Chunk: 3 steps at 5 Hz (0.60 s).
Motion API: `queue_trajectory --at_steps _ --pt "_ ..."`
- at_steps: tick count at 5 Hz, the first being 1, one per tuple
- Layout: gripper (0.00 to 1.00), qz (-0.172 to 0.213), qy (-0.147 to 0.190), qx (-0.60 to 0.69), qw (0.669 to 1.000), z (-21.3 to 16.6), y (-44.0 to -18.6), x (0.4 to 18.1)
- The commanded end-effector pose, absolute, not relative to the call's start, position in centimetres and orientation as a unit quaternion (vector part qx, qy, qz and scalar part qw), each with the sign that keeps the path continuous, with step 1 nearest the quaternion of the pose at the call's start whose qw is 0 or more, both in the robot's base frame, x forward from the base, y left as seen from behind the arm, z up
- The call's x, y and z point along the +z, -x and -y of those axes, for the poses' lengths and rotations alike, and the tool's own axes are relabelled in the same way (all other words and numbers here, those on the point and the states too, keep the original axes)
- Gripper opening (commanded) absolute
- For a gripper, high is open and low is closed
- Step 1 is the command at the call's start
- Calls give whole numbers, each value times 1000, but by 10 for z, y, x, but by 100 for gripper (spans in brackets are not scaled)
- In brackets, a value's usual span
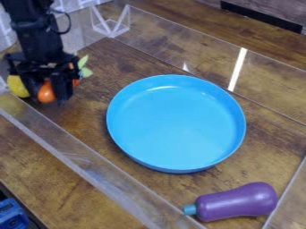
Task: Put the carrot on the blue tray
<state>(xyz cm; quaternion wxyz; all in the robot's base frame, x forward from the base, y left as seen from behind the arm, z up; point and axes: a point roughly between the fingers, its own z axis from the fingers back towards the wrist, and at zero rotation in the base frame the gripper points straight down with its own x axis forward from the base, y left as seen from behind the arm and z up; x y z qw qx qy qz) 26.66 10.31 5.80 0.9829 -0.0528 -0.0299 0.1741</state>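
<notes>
My black gripper (48,90) hangs at the far left, above the wooden table, with its fingers shut on the small orange carrot (46,91). The carrot's yellow-green leafy top (81,67) sticks out to the right of the fingers. It looks lifted clear of the table. The large round blue tray (176,121) lies in the middle of the table, to the right of the gripper and apart from it, with nothing in it.
A yellow lemon (17,86) peeks out just left of the gripper. A purple eggplant (235,201) lies at the front right. Clear plastic walls (84,156) fence in the table along the front left and back.
</notes>
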Motion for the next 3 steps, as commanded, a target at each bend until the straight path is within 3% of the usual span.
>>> queue_trajectory --at_steps 1,3 --pt "0 70 44 157 984 -84 -281 98" --pt "0 68 45 124 989 -30 -291 100"
